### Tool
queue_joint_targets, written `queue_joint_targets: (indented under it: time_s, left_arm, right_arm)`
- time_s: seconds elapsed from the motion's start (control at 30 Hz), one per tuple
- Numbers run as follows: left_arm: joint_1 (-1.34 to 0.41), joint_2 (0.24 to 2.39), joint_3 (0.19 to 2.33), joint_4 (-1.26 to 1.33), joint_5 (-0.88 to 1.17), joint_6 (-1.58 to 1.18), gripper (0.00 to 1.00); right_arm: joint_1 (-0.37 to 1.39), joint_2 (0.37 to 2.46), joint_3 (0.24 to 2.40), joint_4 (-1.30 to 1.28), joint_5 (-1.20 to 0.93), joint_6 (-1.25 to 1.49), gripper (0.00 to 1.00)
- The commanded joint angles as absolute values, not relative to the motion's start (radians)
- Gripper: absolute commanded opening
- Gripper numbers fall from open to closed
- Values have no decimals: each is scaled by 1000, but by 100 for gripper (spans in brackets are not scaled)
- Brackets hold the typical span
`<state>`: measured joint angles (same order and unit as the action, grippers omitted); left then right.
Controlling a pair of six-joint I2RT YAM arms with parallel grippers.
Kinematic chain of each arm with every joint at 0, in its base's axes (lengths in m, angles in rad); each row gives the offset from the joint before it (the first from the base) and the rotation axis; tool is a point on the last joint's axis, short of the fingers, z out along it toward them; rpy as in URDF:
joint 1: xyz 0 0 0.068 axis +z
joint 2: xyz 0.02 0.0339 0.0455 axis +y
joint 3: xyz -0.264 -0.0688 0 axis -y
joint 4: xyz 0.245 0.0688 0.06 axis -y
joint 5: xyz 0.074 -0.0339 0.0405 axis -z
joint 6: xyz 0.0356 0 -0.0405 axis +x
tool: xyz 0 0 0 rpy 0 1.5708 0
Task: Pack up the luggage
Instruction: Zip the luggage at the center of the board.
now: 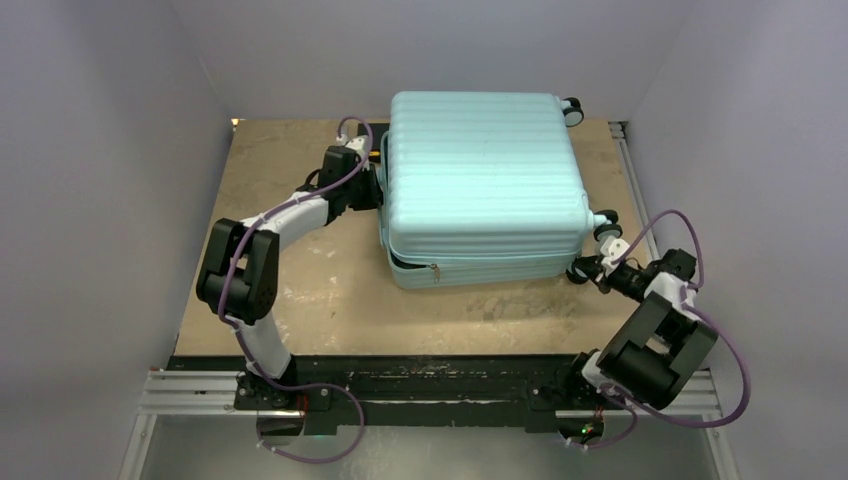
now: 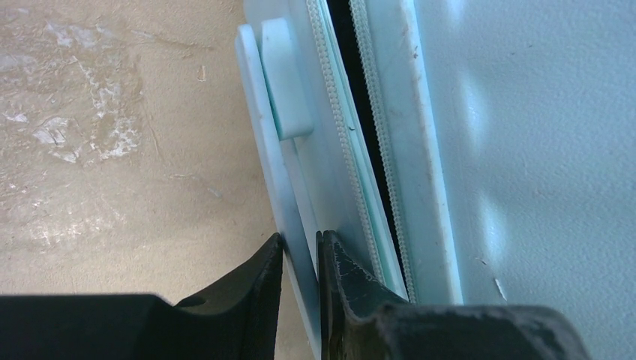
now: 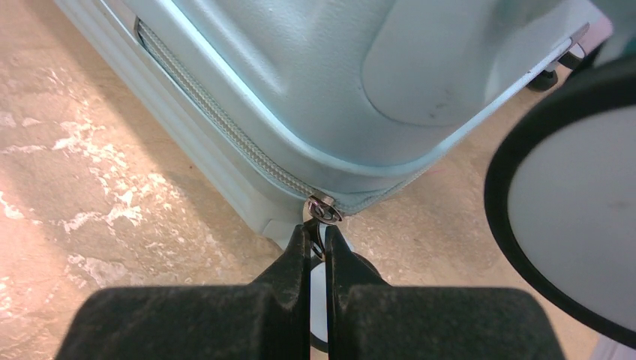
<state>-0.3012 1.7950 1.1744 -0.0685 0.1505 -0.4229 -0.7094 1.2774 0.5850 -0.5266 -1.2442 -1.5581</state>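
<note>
The left hand [image 2: 300, 244] clamped the side handle [image 2: 285, 82] of the luggage [image 1: 480, 180]; the right hand [image 3: 318, 232] pinched its zipper pull [image 3: 324, 211], a wheel [image 3: 577, 217] crowding close over the worktop [image 1: 300, 290].

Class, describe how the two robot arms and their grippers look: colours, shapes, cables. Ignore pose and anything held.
Both the left arm and right arm have boxy black joint housings joined by white links, with a thin purple cable looping along each. The left gripper and right gripper end in black, tapered fingers.
</note>
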Motion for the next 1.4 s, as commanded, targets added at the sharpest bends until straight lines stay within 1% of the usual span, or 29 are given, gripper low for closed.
queue_joint_targets:
  time_s: [0.0, 0.13, 0.23, 0.37, 0.67, 0.73, 0.83, 0.87, 0.9, 0.97, 1.03, 1.07, 1.23, 1.33, 1.37]
  left_arm:
    - [-297, 1828, 1171, -109, 42, -359, 0]
    - [-299, 1824, 1169, -109, 35, -360, 0]
    - [-299, 1822, 1168, -110, 32, -359, 0]
    - [-302, 1824, 1166, -107, 32, -361, 0]
    - [-311, 1814, 1162, -106, 28, -358, 0]
    - [-313, 1811, 1162, -107, 28, -359, 0]
    - [-313, 1804, 1158, -103, 28, -361, 0]
    - [-313, 1803, 1157, -104, 26, -360, 0]
    - [-313, 1801, 1155, -102, 25, -359, 0]
    - [-313, 1798, 1155, -102, 21, -359, 0]
    - [-313, 1795, 1154, -103, 21, -357, 0]
    - [-313, 1793, 1154, -102, 20, -358, 0]
    - [-313, 1780, 1152, -103, 17, -355, 0]
    - [-313, 1776, 1152, -103, 15, -354, 0]
    - [-313, 1776, 1150, -101, 16, -356, 0]
  right_arm:
    - [-777, 1334, 683, -585, -1282, -1675, 0]
    - [-802, 1373, 704, -640, -1301, -1739, 0]
    - [-821, 1377, 700, -615, -1302, -1717, 0]
    - [-845, 1363, 684, -510, -1286, -1626, 0]
    - [-848, 1287, 615, -166, -1222, -1251, 0]
    - [-848, 1268, 609, -188, -1212, -1294, 0]
    - [-848, 1249, 625, -442, -1204, -1623, 0]
    - [-848, 1249, 627, -546, -1196, -1763, 3]
    - [-848, 1253, 629, -646, -1185, -1880, 11]
    - [-848, 1269, 625, -805, -1158, -2080, 23]
    - [-848, 1284, 612, -937, -1132, -2233, 32]
    - [-848, 1283, 604, -962, -1128, -2278, 36]
    - [-844, 1218, 535, -1068, -1134, -2456, 53]
    - [-835, 1126, 510, -983, -1170, -2327, 59]
    - [-829, 1104, 507, -954, -1191, -2278, 59]
